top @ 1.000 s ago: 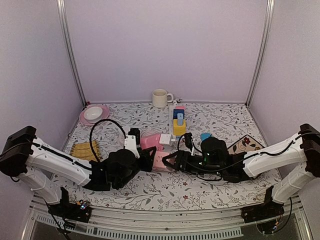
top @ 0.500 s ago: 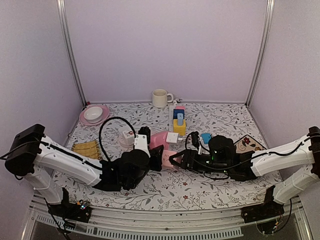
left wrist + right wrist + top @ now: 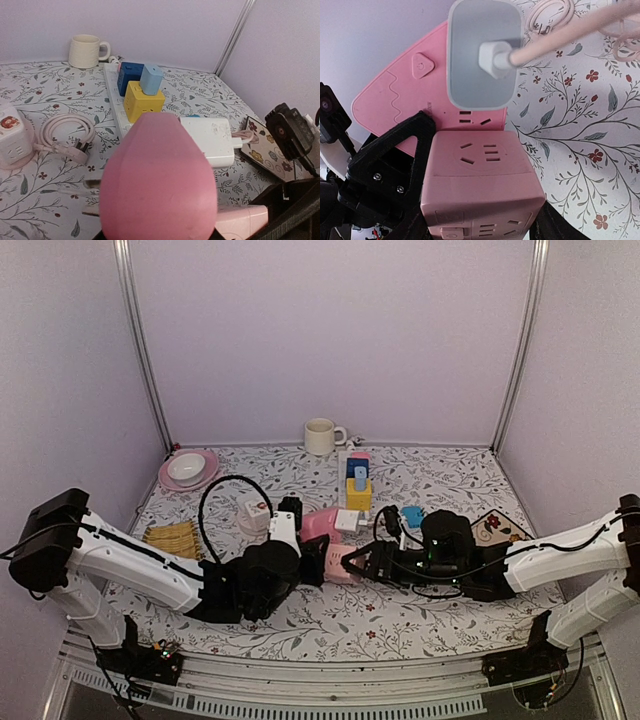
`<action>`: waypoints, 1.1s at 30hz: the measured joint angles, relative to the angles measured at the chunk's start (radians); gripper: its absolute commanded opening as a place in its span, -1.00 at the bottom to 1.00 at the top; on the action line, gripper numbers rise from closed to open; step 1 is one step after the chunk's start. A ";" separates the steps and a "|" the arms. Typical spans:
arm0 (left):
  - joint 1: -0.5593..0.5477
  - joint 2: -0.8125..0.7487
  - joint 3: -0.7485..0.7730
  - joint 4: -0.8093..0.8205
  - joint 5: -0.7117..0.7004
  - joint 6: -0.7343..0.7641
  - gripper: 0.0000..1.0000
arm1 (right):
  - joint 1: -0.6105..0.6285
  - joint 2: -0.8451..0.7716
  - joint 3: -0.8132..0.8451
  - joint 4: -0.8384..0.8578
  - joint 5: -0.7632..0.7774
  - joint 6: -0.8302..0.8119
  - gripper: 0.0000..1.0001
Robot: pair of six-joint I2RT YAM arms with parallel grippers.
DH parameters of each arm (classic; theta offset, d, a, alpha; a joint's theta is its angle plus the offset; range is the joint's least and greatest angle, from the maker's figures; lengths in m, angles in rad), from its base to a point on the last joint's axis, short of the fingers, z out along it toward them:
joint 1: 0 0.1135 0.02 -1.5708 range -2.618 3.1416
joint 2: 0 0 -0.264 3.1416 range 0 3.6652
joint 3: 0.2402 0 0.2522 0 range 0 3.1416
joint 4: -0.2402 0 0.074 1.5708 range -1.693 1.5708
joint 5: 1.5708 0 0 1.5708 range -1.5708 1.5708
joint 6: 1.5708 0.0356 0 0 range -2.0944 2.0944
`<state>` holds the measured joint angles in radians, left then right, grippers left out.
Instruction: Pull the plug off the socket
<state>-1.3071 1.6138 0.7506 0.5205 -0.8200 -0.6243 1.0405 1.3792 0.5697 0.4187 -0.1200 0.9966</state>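
A pink teardrop-shaped socket [image 3: 320, 526] is held off the table in my left gripper [image 3: 306, 562], which is shut on it; it fills the left wrist view [image 3: 157, 185]. A white charger plug [image 3: 347, 521] with a pink cable sits in its face [image 3: 481, 55]. A pink cube plug [image 3: 341, 562] also sits against that face [image 3: 480, 180]. My right gripper [image 3: 360, 562] is shut on the cube, its black fingers [image 3: 412, 220] on either side. The left gripper's own fingertips are hidden behind the socket.
A white power strip [image 3: 345, 472] carrying blue and yellow cubes lies behind, with a cream mug [image 3: 321, 436] beyond it. A white cube socket [image 3: 255, 514] with coiled cable, a pink plate [image 3: 187, 468], a yellow mat [image 3: 172, 537] and a patterned coaster [image 3: 492, 526] lie around.
Both grippers and the pink socket with its plugs have shifted slightly right. The grips look unchanged.
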 measured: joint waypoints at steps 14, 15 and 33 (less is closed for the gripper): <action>0.011 -0.001 -0.007 -0.021 -0.011 -0.061 -1.00 | 0.032 0.016 0.057 -0.083 0.083 0.007 -0.89; 0.010 -0.002 -0.006 -0.017 -0.002 -0.064 -1.00 | 0.021 0.002 0.043 -0.079 0.073 0.005 -0.89; 0.016 -0.003 -0.010 -0.029 -0.001 -0.105 -1.00 | 0.037 -0.001 0.088 -0.163 0.063 -0.040 -0.92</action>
<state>-1.2915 1.6104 0.7403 0.4911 -0.8211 -0.7292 1.0771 1.3785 0.6575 0.2558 -0.0574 0.9565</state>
